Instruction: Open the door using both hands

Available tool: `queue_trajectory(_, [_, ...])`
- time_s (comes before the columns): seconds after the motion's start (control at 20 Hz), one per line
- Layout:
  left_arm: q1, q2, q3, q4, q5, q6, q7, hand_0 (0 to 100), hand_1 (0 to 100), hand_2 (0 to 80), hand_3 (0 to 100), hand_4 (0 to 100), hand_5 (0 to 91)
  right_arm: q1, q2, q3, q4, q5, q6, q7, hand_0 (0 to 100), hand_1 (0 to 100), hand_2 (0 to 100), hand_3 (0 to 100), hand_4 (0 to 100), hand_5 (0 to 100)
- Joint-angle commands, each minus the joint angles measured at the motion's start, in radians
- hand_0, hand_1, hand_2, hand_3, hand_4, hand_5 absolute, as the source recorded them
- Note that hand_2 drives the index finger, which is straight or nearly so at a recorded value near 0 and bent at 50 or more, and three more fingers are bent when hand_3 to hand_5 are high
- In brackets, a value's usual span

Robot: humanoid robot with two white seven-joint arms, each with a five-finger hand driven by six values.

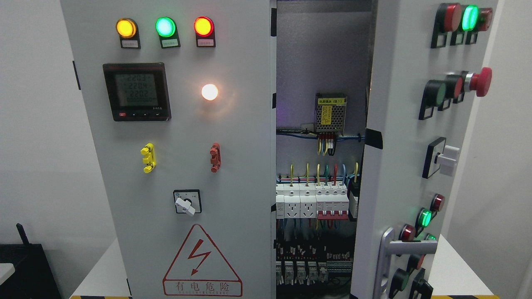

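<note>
Door (399, 124) standing ajar at right, handle (388, 257) running vertical at lower edge; I'm seeing neither hand, finger state untellable

Between the closed left door (174, 149) and the right door (399, 166), swung partly outward, stands a tall open gap — behind it breakers (311, 201) and wiring (320, 141) block the way inward, while the right door's handle (388, 257) juts out low.
</note>
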Motion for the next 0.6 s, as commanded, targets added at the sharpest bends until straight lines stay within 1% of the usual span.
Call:
queue_trajectory(0.0, [0.0,0.0,0.0,0.0,0.0,0.0,-0.001,0,0,0.0,0,3,0.0,-0.001,-0.001,0.0,-0.001,0.0,0.001,0.001,11,0,0,0,0,0])
queue_trajectory(0.55, [0.0,0.0,-0.003,0.0,0.0,0.0,-0.001,0,0,0.0,0,3,0.0,0.001,-0.001,0.0,0.001,0.0,0.001,0.001,11,0,0,0,0,0])
